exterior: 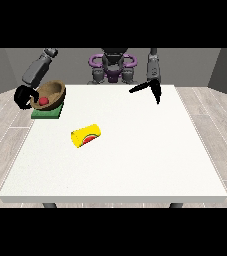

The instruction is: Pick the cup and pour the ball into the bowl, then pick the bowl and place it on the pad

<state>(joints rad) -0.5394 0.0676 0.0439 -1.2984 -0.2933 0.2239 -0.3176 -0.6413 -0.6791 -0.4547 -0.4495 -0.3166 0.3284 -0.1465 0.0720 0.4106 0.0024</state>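
One bowl [49, 95] – one red ball [44, 100] inside; one green pad [47, 113]; one yellow cup [85, 135]; one table [135, 160].

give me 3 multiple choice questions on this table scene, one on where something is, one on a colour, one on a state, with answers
1. Where is the red ball?
A. inside the wooden bowl
B. inside the cup
C. bare on the table

2. What colour is the pad under the bowl?
A. blue
B. green
C. white

3. How does the yellow cup stand?
A. upright
B. upside down on its rim
C. lying on its side

Answers:
1. A, the ball shows within the bowl's hollow.
2. B, a green slab shows below the tilted bowl.
3. C, the cup's side rests on the white table, apart from the bowl and from the hand at the view's left.
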